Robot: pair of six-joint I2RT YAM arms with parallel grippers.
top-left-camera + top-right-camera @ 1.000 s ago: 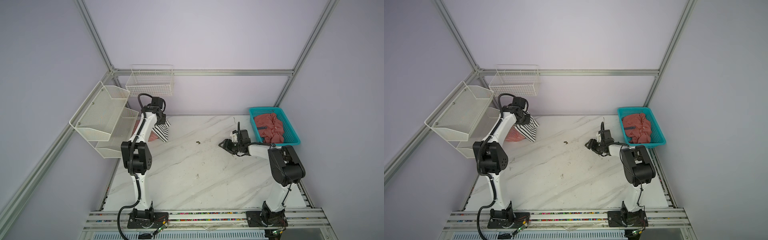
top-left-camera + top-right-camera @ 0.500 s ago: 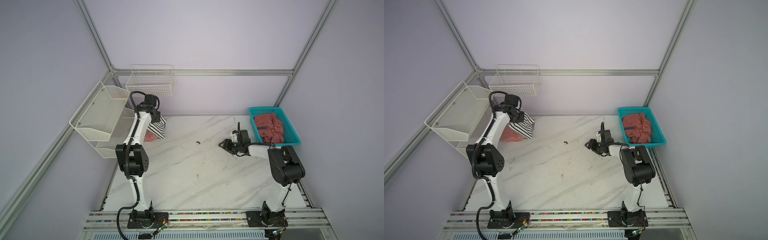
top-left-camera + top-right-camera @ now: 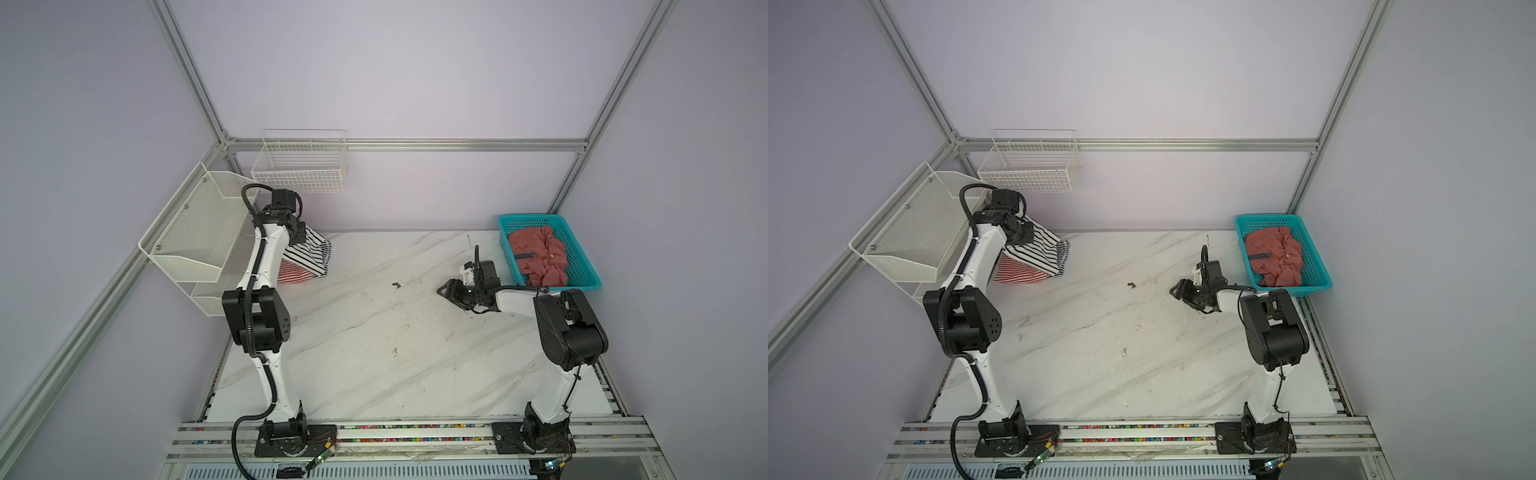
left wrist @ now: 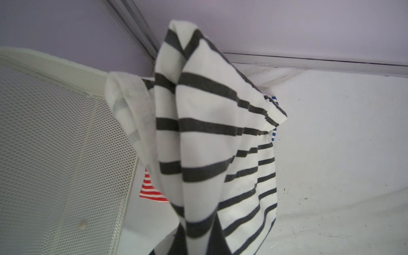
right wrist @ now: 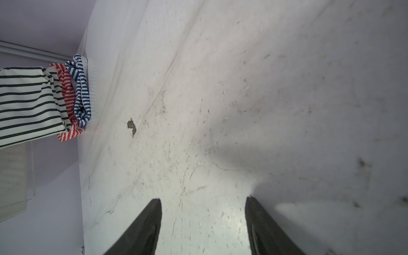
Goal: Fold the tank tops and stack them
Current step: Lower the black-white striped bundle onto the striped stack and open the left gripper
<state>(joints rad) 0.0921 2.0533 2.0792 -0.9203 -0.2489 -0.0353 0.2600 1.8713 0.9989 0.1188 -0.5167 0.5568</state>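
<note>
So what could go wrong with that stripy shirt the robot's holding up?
The black-striped top hangs bunched from the left gripper, right beside the mesh shelf; it might snag on the rim. It may also land crumpled or crooked on the red-striped top and blue-striped top below, and could mess up that pile.
</note>
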